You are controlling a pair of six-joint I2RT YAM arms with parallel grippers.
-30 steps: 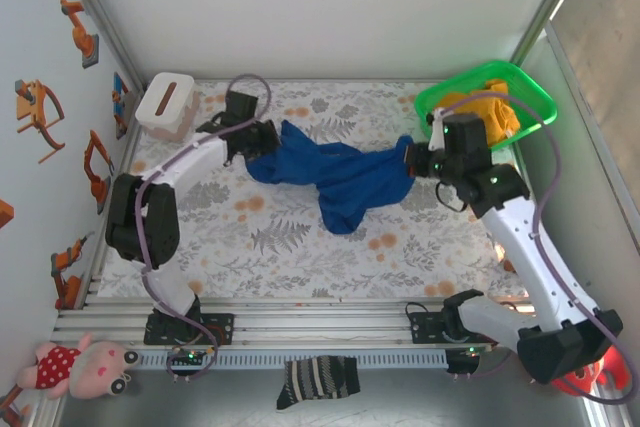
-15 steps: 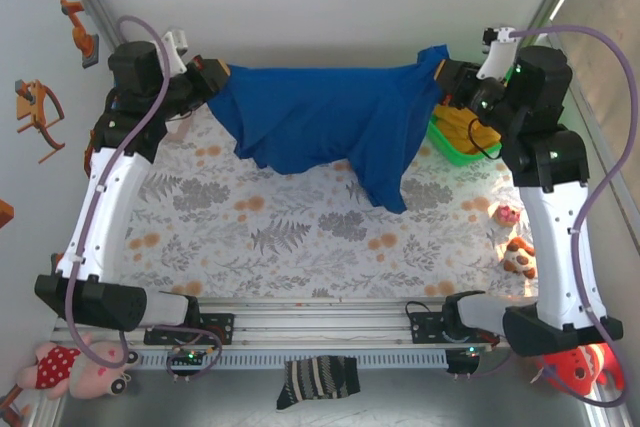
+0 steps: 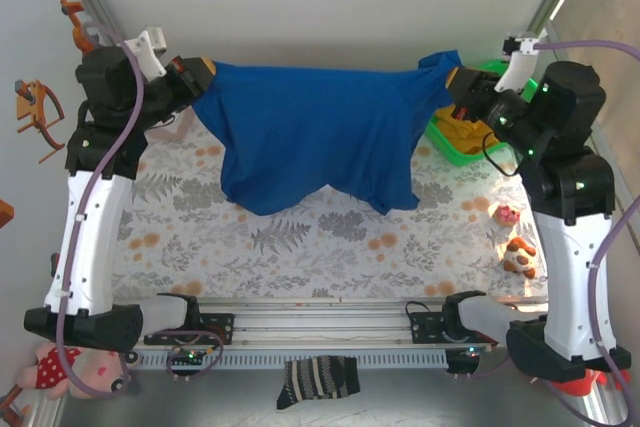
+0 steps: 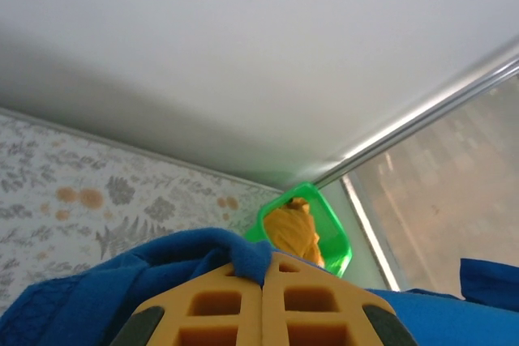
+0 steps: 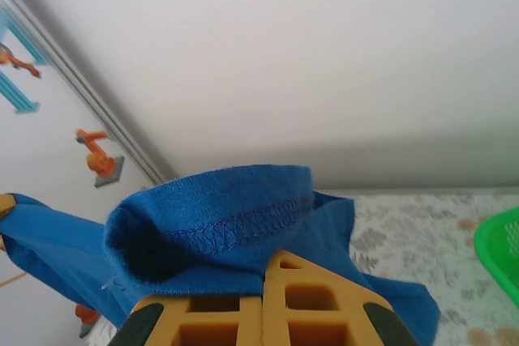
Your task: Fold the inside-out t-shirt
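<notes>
1. Royal-blue short-sleeved cloth t-shirt point(image 3: 320, 137). Upper centre of the top view, spread wide between the 2 tools. Top edge taut and nearly level; body hanging in loose folds over the far half of the worktop. Lower hem uneven, lowest at lower left and lower right. Whether the hem touches the worktop cannot be told.
2. Left tool point(image 3: 198, 71), orange-tipped, upper left. Fingers pressed together on the shirt's left top corner; in the left wrist view, blue cloth is pinched at the seam between the 2 fingers.
3. Right tool point(image 3: 461, 80), orange-tipped, upper right. Clamped on the shirt's right top corner; in the right wrist view, a stitched hem bunches over the fingers.
4. Grey floral-print worktop point(image 3: 300, 247), centre.
5. Green plastic basket point(image 3: 441, 139), just right of the shirt, below the right tool, holding a yellow-orange garment point(image 3: 462, 127).
6. Dark striped sock point(image 3: 317, 382), bottom centre, on the front ledge.
7. Pink plush toy point(image 3: 70, 367), bottom left.
</notes>
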